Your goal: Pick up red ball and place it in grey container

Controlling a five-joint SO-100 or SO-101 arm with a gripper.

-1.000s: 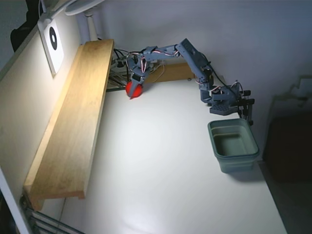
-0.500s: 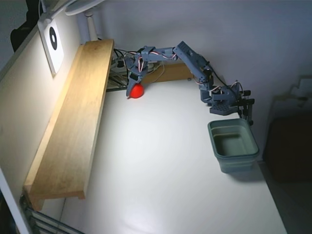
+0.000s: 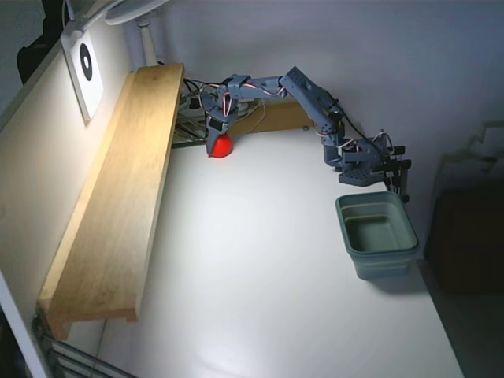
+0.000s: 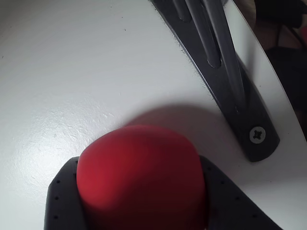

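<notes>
From where I am standing, the blue arm is reaching out across the white table (image 3: 260,260) toward the far corner, beside the end of the long wooden shelf (image 3: 118,205). Its gripper (image 3: 220,142) is pressing in on the red ball (image 3: 221,146), with a finger on each side of it. In the wrist view the ball (image 4: 141,177) is filling the lower middle of the picture, and the dark fingers (image 4: 62,201) are hugging both its flanks, so the jaws are closed around it. The ball is sitting low, at or just over the tabletop; I cannot tell whether it is touching. A grey metal bracket (image 4: 225,81) with a screw is lying just beside the ball, nearer the table edge. The grey container (image 3: 376,234) is standing well apart from the ball, next to the arm's base.
</notes>
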